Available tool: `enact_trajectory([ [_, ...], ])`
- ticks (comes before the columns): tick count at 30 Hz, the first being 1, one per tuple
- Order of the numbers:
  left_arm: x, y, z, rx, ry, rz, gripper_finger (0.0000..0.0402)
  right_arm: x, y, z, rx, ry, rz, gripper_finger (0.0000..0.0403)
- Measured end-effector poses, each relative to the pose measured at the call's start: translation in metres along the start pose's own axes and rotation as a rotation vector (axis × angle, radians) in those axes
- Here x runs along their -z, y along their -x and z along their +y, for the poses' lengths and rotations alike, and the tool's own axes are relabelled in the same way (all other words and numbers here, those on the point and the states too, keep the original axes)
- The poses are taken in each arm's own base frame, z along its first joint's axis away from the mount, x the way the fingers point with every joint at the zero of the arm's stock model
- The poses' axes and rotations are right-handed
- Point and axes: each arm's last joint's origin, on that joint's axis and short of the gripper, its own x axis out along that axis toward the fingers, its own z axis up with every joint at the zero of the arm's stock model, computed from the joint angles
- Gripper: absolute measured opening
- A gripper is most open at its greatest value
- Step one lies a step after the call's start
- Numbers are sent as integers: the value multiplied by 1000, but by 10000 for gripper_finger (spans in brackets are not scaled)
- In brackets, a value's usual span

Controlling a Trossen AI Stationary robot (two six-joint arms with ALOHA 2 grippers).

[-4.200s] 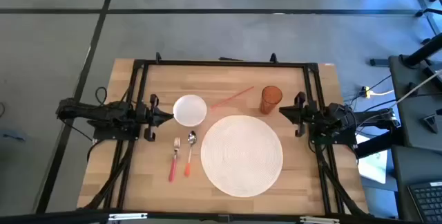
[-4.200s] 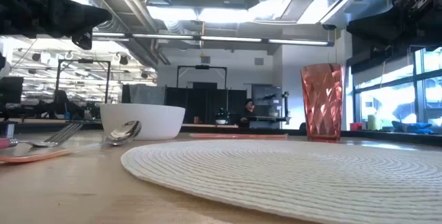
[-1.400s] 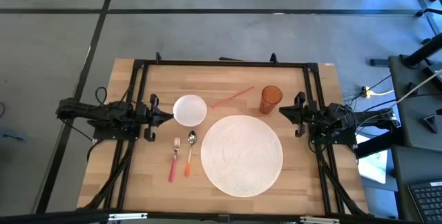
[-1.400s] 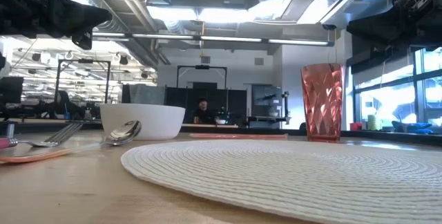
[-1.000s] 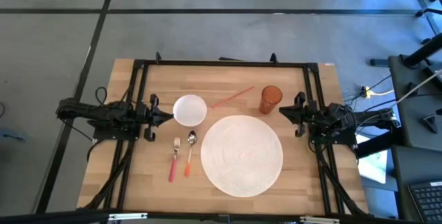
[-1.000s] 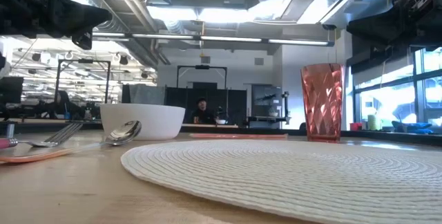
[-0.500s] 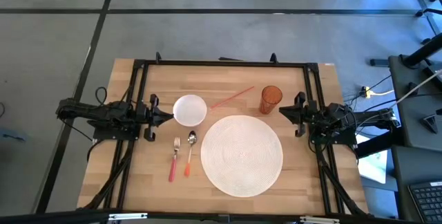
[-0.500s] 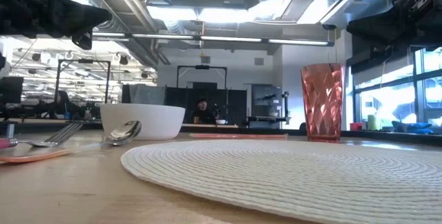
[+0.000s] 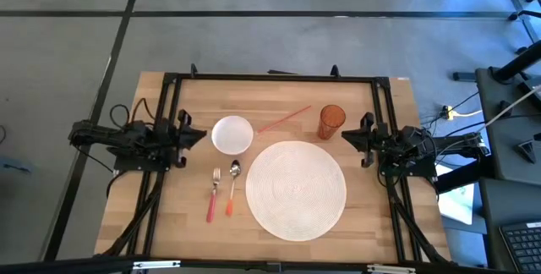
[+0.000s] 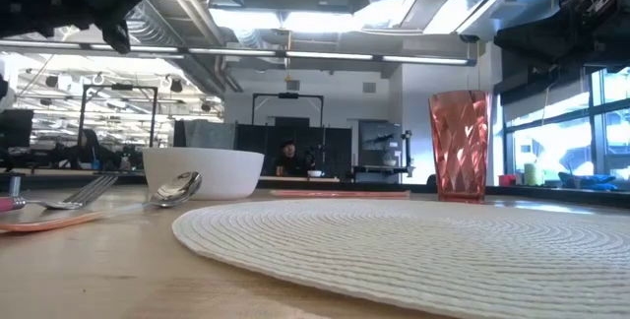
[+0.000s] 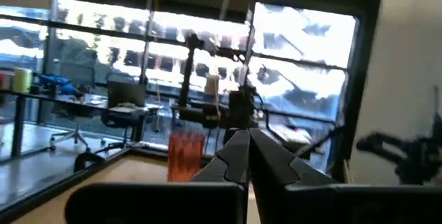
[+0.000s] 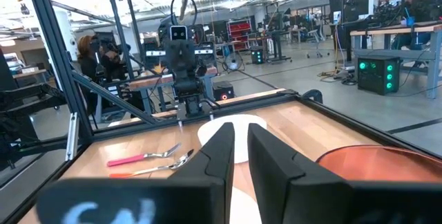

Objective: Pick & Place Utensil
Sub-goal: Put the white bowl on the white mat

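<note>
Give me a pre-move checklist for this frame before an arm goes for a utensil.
1. Fork and spoon lie apart, side by side: ok.
2. Round placemat bare: ok.
3. White bowl is separate from the utensils: ok.
4. Orange tumbler upright: ok.
5. Left gripper empty, at table's left edge: ok, fingers shut.
6. Right gripper empty, parked at right edge: ok.

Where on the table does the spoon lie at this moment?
In the high view the spoon lies on the table's left half, just right of the fork and beside the round placemat's left edge, with the white bowl beyond its head.
</note>
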Motion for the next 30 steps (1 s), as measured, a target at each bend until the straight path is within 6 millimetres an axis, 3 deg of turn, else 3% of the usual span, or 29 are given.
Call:
enact_trajectory([
  [3,-4,0,5,-168,192,-70,4,0,0,0,0,0,0,44],
  [5,-7,-2,7,-258,190,-29,4,0,0,0,0,5,0,44],
  [11,-16,-25,0,-264,276,175,4,0,0,0,2,10,0,44],
  [17,-24,-75,-16,-344,292,502,4,0,0,0,2,15,0,44],
  [24,-10,-144,-33,-447,58,1024,4,0,0,0,2,12,1,44],
  [30,3,-193,-30,-587,122,1255,21,0,0,0,2,57,0,44],
])
